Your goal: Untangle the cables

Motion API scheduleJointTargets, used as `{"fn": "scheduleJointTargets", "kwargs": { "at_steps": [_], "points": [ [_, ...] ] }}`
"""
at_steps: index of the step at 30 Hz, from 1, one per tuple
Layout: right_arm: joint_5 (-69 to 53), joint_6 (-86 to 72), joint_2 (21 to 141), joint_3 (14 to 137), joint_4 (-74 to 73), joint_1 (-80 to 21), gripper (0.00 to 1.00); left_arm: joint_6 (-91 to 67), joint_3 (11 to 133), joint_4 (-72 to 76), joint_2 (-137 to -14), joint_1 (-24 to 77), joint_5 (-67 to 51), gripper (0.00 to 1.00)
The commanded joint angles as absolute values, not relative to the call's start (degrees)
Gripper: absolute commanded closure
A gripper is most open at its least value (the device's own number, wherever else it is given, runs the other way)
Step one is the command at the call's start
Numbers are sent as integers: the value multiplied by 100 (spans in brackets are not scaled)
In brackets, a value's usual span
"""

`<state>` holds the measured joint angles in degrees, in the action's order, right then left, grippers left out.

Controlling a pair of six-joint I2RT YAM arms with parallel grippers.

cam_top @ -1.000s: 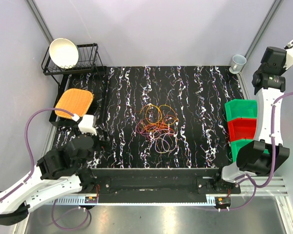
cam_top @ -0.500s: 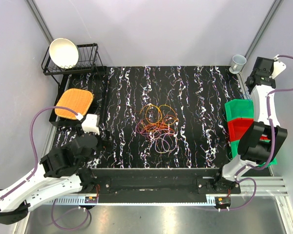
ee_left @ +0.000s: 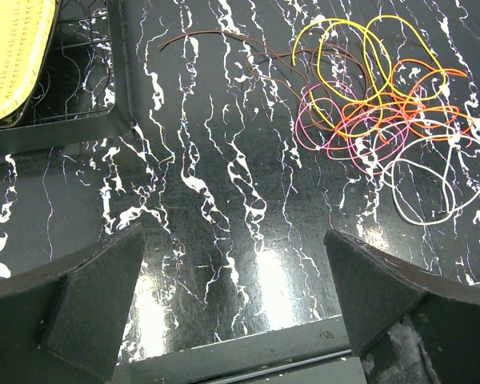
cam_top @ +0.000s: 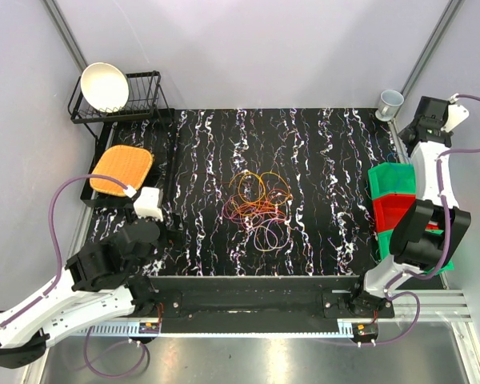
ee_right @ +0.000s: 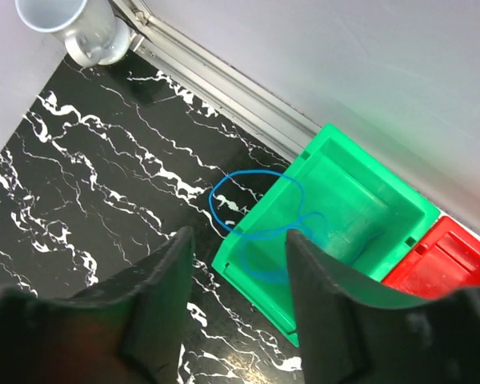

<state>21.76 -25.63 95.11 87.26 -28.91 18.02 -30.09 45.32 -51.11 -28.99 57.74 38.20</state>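
Black tabletop [cam_top: 328,160] veined with white, enclosed by pale walls. The cables [cam_top: 258,210] lie in one knot of loose loops at mid-table, well apart from both arms. In the left wrist view, yellow and orange strands lie at the far side, pink and pale loops lie nearer, and a dark brown strand trails off to one side. The knot reads the same as it did a second ago.

One blue cable [ee_right: 256,216] lies away from the knot at the right edge. It is draped over the rim of a green bin [ee_right: 368,192], with one loop on the table and the rest inside. A red bin [ee_right: 440,256] adjoins the green one, and a cup [ee_right: 72,24] stands in the far corner.

The right gripper [ee_right: 240,238] hangs above the green bin, fingers parted with nothing between them. Within the last second its arm has folded back and its wrist has settled over the bin. Judged from this, the blue strand is separated and let go, and the right arm is free to fetch another.

The left gripper [ee_left: 234,238] is spread wide and empty, high over bare table at the near left, facing the knot. Its arm has shifted only slightly. A dish rack [cam_top: 148,96] holding a bowl [cam_top: 104,86] stands at far left.
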Motion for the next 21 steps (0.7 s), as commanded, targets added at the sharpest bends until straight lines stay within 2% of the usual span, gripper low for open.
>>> {"fn": "scheduleJointTargets", "kwargs": {
  "at_steps": [1,5,11,14,17,21],
  "points": [
    [2136,-2610,8940,8587,-2698,1828,38,-3059,4588,-4983,-2874,5783,3990,1],
    [1619,-2811,8526,8368,-2698,1819,29,-3067,4597,-4975,-2883,5783,4008,1],
    [29,-3032,8227,7937,-2689,1671,27,-3190,4667,-4826,-3234,5783,3964,1],
    [61,-2945,8156,7770,-2742,925,27,-3252,4492,-4179,-3471,5783,3719,1],
    [194,-2865,8261,7796,-2847,-234,25,-3269,4263,-3239,-3927,5783,3429,1],
    [-499,-3093,8490,7849,-2927,-615,25,-3226,4218,-2103,-4893,5783,3112,1]
  ]
}}
